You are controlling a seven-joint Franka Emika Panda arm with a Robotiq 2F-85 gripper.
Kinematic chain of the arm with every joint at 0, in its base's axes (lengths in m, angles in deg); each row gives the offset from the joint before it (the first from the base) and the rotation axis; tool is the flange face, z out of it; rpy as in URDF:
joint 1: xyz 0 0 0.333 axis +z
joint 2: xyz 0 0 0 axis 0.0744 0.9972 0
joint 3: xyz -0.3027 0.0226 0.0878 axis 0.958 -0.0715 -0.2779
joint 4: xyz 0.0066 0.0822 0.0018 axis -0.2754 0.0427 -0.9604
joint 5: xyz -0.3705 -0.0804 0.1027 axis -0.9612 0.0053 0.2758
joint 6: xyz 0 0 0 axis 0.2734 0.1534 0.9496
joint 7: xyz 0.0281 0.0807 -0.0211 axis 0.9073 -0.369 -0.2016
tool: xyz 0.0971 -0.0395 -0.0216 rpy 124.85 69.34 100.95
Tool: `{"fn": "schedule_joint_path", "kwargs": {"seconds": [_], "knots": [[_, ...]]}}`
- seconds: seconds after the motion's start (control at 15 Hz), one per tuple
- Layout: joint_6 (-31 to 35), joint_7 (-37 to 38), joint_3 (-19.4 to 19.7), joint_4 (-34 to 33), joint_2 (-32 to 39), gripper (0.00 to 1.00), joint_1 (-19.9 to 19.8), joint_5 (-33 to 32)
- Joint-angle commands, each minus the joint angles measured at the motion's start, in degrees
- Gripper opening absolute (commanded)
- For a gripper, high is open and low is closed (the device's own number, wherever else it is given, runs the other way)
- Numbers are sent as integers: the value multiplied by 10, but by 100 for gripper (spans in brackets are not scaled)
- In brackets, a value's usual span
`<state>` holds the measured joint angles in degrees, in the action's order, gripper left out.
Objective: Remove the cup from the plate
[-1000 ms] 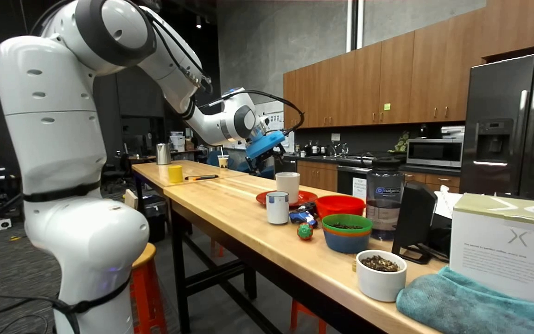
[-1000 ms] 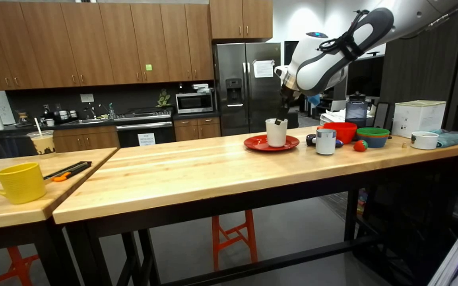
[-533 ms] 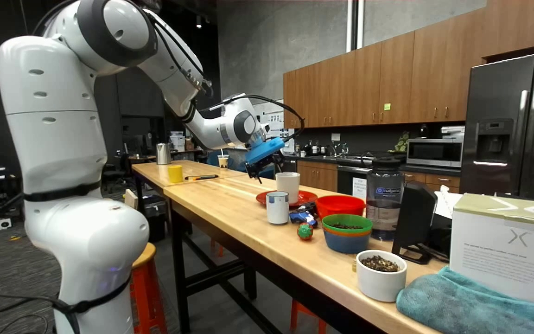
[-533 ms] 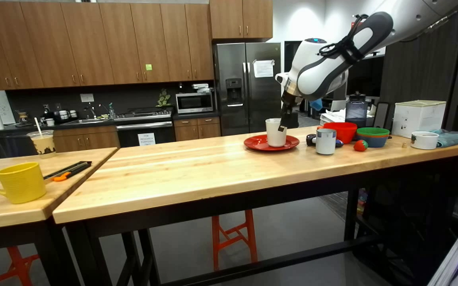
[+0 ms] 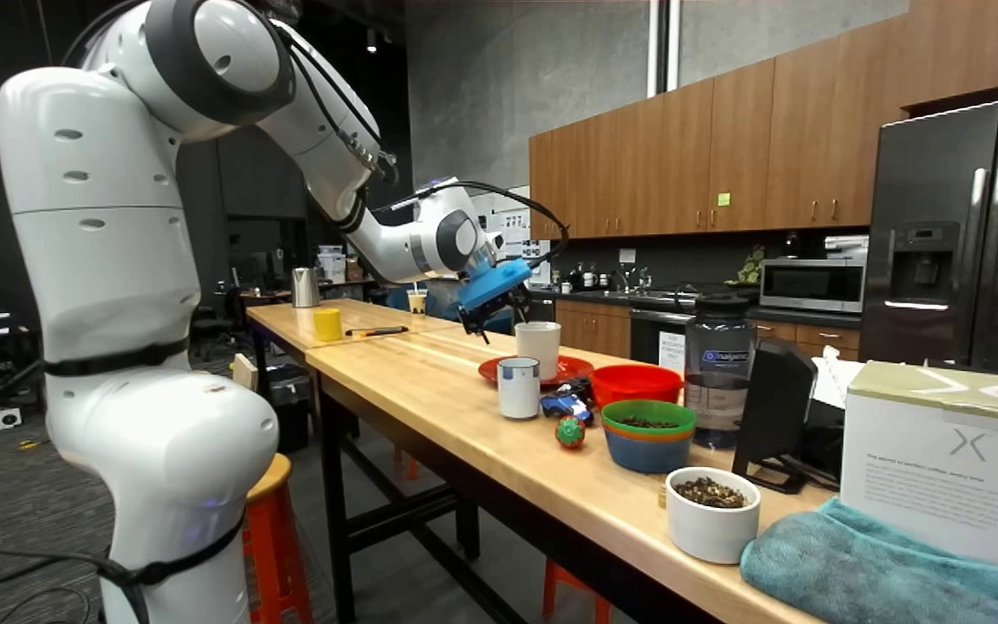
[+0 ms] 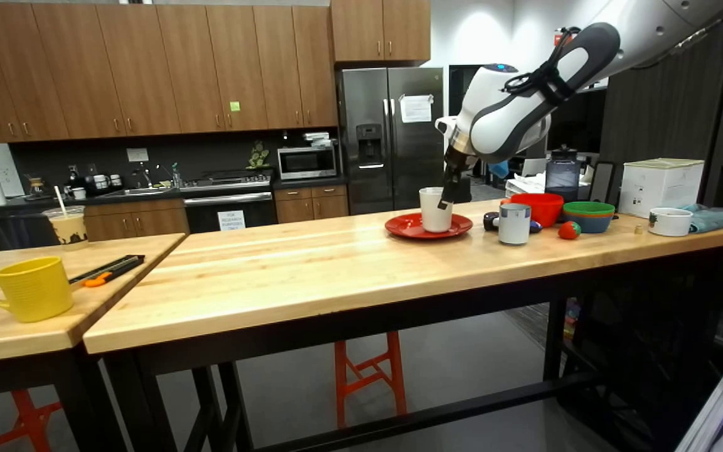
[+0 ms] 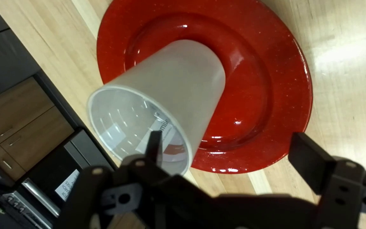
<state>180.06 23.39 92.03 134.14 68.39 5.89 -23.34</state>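
One white cup: upright in the well of the red plate on the bench, not yet removed.
End effector: fingers wide apart, nothing clamped between them; in the wrist view one finger overlaps the cup's mouth while the other hangs outside the cup, across the plate's edge. Whether the first dips below the rim is unclear.
Cup's weight: probably light; what it may contain is not visible.
Cup's wall: looks stiff and smooth, ceramic or hard plastic; it should not give under a squeeze, but could slip, and a knock might chip it.
Cup's rim: the best hold, pinching the wall with one finger inside and one out, reaching well down for more contact.
Plate's surface: glossy, so a sideways nudge may skid the cup; a straight lift suits better.
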Motion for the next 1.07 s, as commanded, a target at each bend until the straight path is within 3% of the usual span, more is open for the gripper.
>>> {"fn": "schedule_joint_path", "kwargs": {"seconds": [0.0,0.6,0.67,0.8,1.0], "knots": [[54,-20,4,30,6,100,-4,12],[109,-37,16,41,28,100,-1,16],[107,-36,17,40,29,75,-1,15],[105,-36,17,38,29,69,-1,14],[105,-39,18,37,27,46,-1,14]]}}
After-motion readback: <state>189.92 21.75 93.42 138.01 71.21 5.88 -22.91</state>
